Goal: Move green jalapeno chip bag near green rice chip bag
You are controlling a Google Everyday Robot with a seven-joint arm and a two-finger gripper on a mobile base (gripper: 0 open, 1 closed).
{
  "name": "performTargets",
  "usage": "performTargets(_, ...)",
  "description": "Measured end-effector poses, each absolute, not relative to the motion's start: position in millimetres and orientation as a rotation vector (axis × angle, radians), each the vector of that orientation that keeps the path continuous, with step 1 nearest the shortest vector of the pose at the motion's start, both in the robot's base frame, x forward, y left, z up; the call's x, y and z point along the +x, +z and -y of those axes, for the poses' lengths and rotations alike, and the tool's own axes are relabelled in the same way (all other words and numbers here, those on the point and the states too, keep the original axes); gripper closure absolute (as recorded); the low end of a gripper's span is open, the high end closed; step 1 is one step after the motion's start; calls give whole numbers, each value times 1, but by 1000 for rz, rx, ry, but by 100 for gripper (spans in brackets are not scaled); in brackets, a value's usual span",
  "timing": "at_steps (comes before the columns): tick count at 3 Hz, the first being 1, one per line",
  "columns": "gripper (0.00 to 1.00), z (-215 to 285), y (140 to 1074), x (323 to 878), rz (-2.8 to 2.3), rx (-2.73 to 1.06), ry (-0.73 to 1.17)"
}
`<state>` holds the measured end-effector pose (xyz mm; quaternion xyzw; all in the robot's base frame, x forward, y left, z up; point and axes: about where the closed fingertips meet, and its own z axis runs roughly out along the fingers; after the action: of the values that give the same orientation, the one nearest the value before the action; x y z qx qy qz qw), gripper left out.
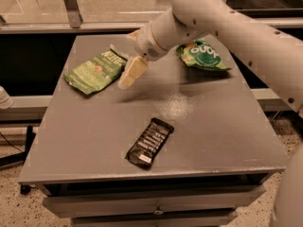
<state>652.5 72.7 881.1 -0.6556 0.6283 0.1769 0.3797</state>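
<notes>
The gripper (pixel 129 74) hangs just off the top end of the green jalapeno chip bag (pixel 96 71), which lies flat by the tabletop's left edge, toward the far-left corner. The gripper is open. The likely risk is that a flat, crinkled bag gives little to pinch, so a shallow grab may slip or shove it toward the left edge. A long carry could also nudge the green rice chip bag (pixel 203 56) at the far-right corner. The jalapeno bag's long axis runs diagonally, with its lettered top pointing far-right.
</notes>
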Motion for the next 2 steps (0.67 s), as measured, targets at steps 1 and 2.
performTargets(1, 0, -83, 865, 671, -1638, -1648, 464)
performTargets(2, 20, -97, 853, 677, -1686, -1623, 488)
